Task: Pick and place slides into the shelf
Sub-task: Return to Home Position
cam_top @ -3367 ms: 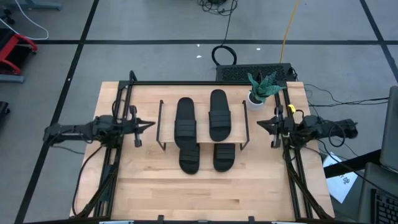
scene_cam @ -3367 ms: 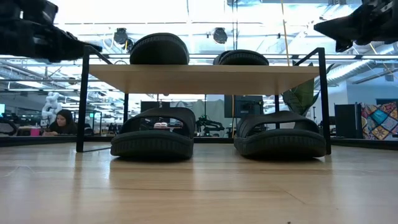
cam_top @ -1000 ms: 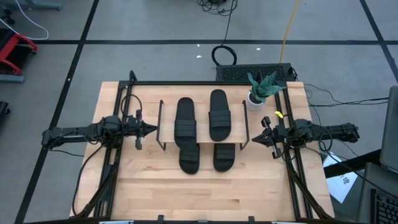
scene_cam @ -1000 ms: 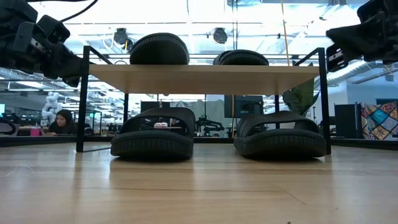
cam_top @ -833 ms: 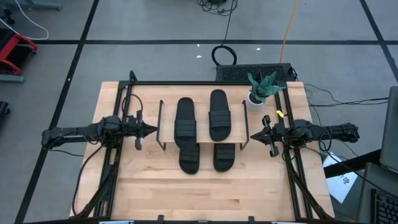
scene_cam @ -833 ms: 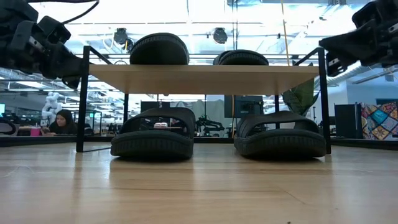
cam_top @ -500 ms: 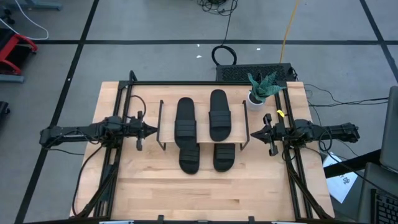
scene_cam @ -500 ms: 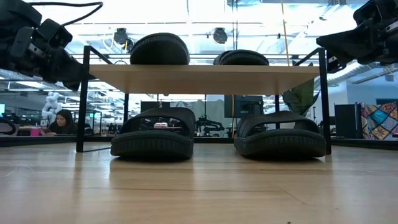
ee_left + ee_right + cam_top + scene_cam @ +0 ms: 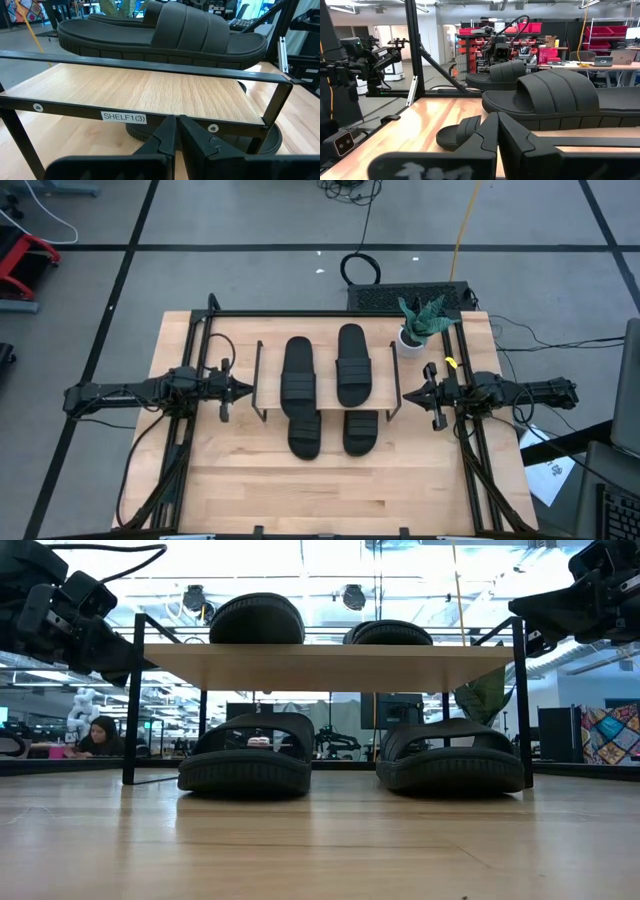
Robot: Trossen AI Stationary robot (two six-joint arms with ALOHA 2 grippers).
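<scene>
The shelf [image 9: 325,380] stands mid-table, a light wood board [image 9: 325,666] on thin dark legs. Two black slides [image 9: 298,372] [image 9: 352,365] lie on its top board. Two more [image 9: 305,432] [image 9: 361,430] rest on the table under it, their near ends sticking out toward the near edge; the low view shows them as the left lower slide [image 9: 246,755] and the right lower slide [image 9: 450,755]. My left gripper [image 9: 245,390] hovers shut just off the shelf's left end [image 9: 176,120]. My right gripper [image 9: 405,394] hovers shut off the right end [image 9: 496,117].
A small potted plant [image 9: 420,325] stands at the table's far right corner. Black frame rails [image 9: 330,313] run along the table's far, left and right edges. Bare tabletop [image 9: 330,490] lies between the shelf and the near edge. A person [image 9: 100,735] sits far behind the table.
My right gripper has moved a little toward the shelf's right end and come down, staying shut. The slides and the shelf have kept still.
</scene>
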